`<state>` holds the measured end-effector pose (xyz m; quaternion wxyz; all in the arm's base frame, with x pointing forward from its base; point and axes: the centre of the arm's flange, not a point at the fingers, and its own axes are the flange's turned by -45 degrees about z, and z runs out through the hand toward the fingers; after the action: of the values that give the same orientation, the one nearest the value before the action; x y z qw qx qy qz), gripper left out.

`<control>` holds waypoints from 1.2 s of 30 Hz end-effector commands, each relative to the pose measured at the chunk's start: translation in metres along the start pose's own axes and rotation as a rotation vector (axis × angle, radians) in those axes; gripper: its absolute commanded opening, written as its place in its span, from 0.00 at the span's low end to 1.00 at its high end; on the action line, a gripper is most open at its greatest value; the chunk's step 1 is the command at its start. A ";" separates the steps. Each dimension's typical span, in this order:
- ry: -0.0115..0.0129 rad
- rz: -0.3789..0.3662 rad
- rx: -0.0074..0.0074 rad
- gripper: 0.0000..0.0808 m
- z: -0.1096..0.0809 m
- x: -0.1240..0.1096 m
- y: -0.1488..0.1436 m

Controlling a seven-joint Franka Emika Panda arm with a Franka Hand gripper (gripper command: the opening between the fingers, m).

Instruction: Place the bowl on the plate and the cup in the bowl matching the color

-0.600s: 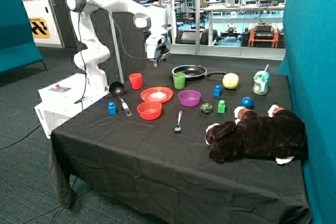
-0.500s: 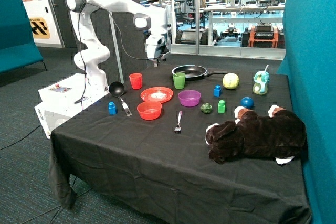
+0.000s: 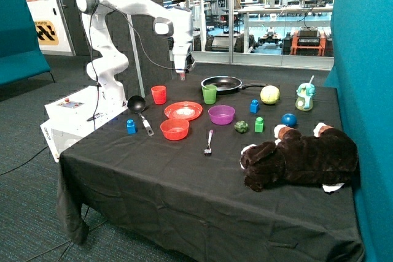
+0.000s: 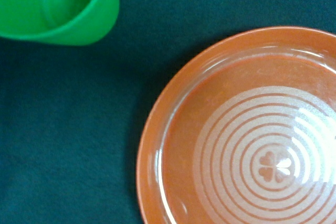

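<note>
The red-orange bowl sits on the black cloth, just in front of the red-orange plate. The plate has nothing on it. The red cup stands upright behind the plate, towards the robot base. My gripper hangs high above the cloth, behind the plate and between the red cup and the green cup. It holds nothing that I can see. The wrist view looks straight down on the plate, with its pale ringed centre, and on the green cup.
A purple bowl, a black frying pan, a ladle, a fork, blue and green blocks, a yellow ball and a plush dog lie on the table.
The arm's wrist has turned and shifted slightly towards the red cup. The gripper sits a little lower. Nothing on the table has moved.
</note>
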<state>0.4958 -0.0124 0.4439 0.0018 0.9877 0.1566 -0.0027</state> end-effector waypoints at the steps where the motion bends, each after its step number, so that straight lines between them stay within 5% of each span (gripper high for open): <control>1: 0.0060 -0.061 0.0026 0.15 0.007 -0.007 0.016; 18: 0.0057 0.152 0.0032 0.15 0.025 -0.010 0.083; 36: 0.0056 0.203 0.0034 0.27 0.043 -0.001 0.119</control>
<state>0.5239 -0.1114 0.4113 0.0002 0.9977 0.0679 0.0003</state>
